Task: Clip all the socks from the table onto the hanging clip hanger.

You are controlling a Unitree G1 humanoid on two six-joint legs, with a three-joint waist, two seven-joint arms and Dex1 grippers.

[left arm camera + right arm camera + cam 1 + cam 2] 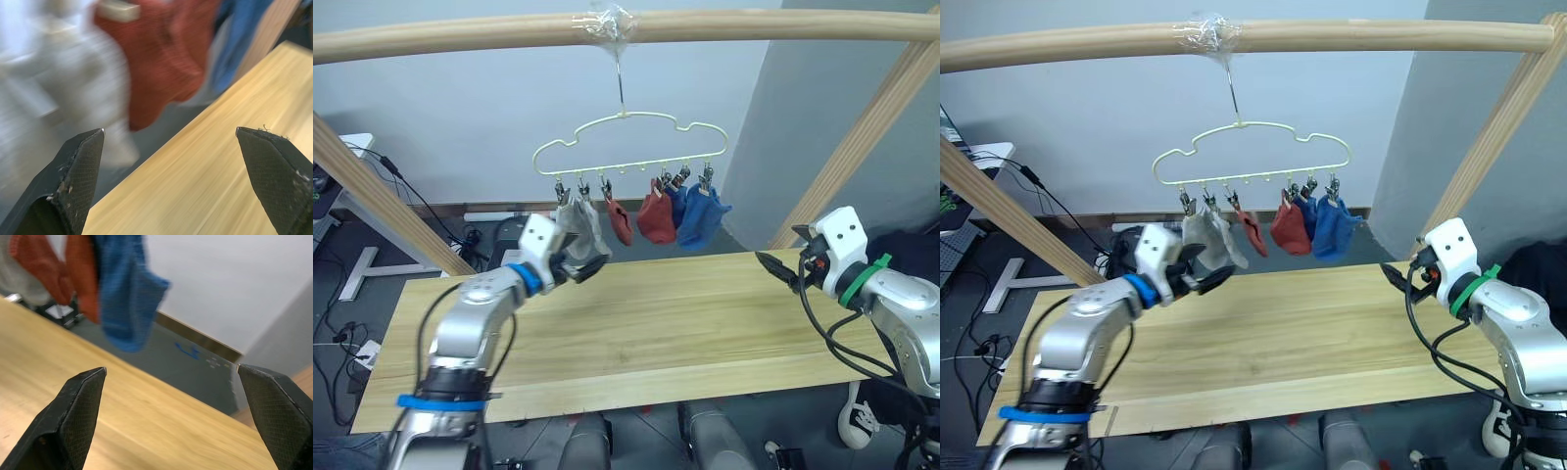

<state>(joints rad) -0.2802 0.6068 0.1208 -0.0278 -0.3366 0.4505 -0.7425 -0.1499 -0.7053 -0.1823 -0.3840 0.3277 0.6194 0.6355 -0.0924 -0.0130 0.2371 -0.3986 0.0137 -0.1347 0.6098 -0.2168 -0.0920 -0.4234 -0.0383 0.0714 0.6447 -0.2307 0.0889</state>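
The pale yellow-green clip hanger (628, 145) hangs by its hook from the wooden crossbar. Clipped along it are two light grey socks (579, 221), two rust-red socks (655, 217) and two blue socks (703, 217). My left gripper (591, 265) is open and holds nothing, just below and in front of the grey socks, above the table (656, 323). In the left wrist view a grey sock (58, 98) and a red sock (166, 63) hang close beyond the fingers (78, 181). My right gripper (773, 266) is open over the table's right end, apart from the blue socks (124, 293).
A rounded wooden pole frame surrounds the table: crossbar (460, 37) overhead, slanted poles at left (372, 191) and right (871, 127). Cables (342, 333) and a white desk leg lie on the floor to the left.
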